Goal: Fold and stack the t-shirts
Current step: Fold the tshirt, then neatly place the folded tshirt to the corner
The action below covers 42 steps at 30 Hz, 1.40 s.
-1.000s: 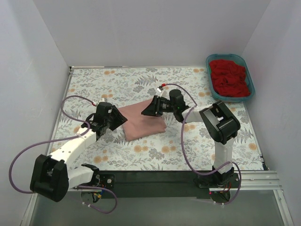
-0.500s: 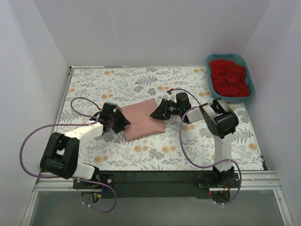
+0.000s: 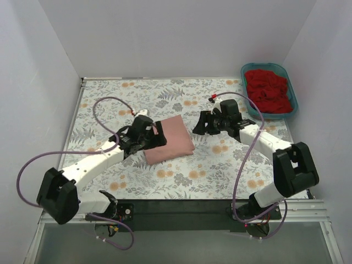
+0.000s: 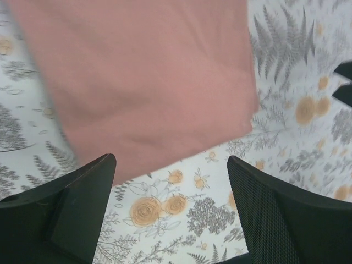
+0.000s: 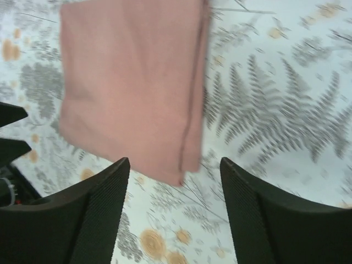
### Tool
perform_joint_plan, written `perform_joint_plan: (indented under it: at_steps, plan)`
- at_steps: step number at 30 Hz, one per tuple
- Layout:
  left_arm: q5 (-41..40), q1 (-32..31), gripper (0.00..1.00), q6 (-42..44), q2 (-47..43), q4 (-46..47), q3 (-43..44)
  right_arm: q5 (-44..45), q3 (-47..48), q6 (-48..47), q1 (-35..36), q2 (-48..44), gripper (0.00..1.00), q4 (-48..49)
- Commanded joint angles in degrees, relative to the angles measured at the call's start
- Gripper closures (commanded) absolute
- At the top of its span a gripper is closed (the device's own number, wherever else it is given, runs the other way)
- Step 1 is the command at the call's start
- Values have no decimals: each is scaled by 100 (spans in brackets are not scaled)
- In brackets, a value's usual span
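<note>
Both the left gripper [image 3: 158,136] and the right gripper [image 3: 197,130] gape empty, and the red t-shirt [image 3: 268,91], heaped in the teal tub [image 3: 293,102] behind the right one, lies far nearer it.

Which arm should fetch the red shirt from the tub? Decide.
Right: its hand is open and nearer the tub with the red shirt; the left hand is past the pink shirt.

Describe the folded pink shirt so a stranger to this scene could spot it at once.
On the floral cloth, look to the middle, between the left gripper and the right gripper: the pink shirt lies there, folded into a flat rectangle. It is plain salmon, unlike the red shirt heaped in the teal tub at the far right corner.
</note>
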Motion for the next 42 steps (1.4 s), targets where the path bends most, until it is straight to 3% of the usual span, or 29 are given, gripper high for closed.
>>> perform_joint_plan:
  at_steps: [1, 2, 8, 14, 19, 24, 28, 31, 32, 34, 42]
  plan:
    - [-1025, -939, 18, 735, 621, -508, 653, 1061, -330, -811, -373, -637, 25, -1317]
    - [-1261, -1429, 21, 859, 1023, -578, 794, 1088, -418, -802, -462, -760, 21, -1396]
    - [-2484, -2653, 39, 1782, 2397, -614, 2060, 965, -989, -636, -1156, -1463, 14, -1687]
    - [-3048, -3173, 40, 2678, 3627, -334, 2807, 807, -1253, -468, -1508, -1710, 14, -1678]
    - [-3364, -3210, 41, 2987, 4243, -70, 2887, 649, -1324, -503, -1623, -1666, 14, -1660]
    - [-3505, -3209, 46, 2961, 4455, 106, 2852, 491, -1456, -442, -1614, -1649, 14, -1529]
    - [-3645, -3218, 60, 2943, 4490, 317, 2686, 350, -1473, -416, -1614, -1561, 14, -1397]
    - [-3716, -3209, 73, 2917, 4508, 449, 2536, 157, -1491, -389, -1614, -1438, 14, -1265]
    - [-3733, -3209, 83, 2882, 4490, 484, 2510, 95, -1508, -372, -1623, -1377, 14, -1212]
    - [-3707, -3209, 89, 2829, 4368, 528, 2361, -133, -1570, -258, -1623, -1306, 14, -967]
    - [-3268, -3209, 94, 2426, 3208, 800, 1851, -870, -1359, 356, -1246, -463, 11, -167]
